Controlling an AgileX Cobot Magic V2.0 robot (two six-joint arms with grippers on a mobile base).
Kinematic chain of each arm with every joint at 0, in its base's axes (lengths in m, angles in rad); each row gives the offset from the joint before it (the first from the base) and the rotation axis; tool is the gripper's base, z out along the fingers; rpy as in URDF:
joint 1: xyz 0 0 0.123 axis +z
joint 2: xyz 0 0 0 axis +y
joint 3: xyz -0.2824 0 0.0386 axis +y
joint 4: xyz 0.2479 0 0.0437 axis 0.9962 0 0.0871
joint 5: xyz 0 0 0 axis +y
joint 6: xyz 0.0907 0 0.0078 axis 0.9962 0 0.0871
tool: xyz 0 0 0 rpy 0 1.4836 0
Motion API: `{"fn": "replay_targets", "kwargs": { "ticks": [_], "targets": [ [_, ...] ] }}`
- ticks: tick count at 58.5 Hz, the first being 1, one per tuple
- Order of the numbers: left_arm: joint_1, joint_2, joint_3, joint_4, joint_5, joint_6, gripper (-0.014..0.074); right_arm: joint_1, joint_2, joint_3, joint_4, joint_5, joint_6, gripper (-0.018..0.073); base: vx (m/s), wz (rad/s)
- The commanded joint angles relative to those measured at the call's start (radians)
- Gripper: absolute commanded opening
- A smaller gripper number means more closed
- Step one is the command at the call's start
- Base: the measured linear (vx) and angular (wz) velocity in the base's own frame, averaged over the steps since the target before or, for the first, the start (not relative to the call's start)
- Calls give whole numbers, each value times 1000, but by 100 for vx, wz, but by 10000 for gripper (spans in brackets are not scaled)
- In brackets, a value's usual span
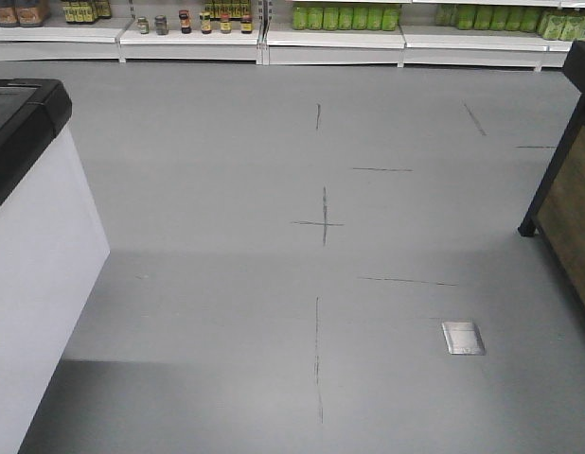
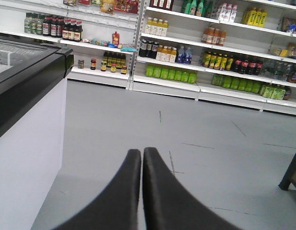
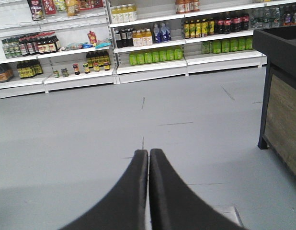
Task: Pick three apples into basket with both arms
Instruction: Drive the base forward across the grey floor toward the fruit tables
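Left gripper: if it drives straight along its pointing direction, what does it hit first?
Nothing close: the left gripper, shut, points over bare floor. First in line looks like the low shelf holding green bottles, though depth is unclear.

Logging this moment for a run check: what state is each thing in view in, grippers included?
Left gripper with black fingers: shut, empty.
Right gripper with black fingers: shut, empty.
White chest freezer with black rim: glass lid looks closed.
White shop shelves: stocked with upright bottles and jars.
Square metal floor plate: lying flat, closed.
Dark red apples and pale blue plastic basket: not in view.
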Motion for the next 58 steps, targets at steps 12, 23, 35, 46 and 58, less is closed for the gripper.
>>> {"fn": "replay_targets", "kwargs": {
  "ticks": [12, 23, 35, 46, 58],
  "targets": [
    [4, -13, -25, -2, -69, -4, -6, -4, -12, 11, -14, -73, -12, -8, 22, -12],
    [4, -13, -25, -2, -69, -4, -6, -4, -12, 11, -14, -73, -12, -8, 24, -13],
    [4, -13, -25, -2, -69, -4, -6, -4, -12, 11, -14, -73, -12, -8, 26, -16],
    [4, -13, -25, -2, -69, -4, -6, -4, -12, 11, -14, -73, -12, -8, 27, -21],
    [4, -13, -25, -2, -69, -4, -6, -4, -12, 11, -14, -73, -12, -8, 26, -26]
  ]
}}
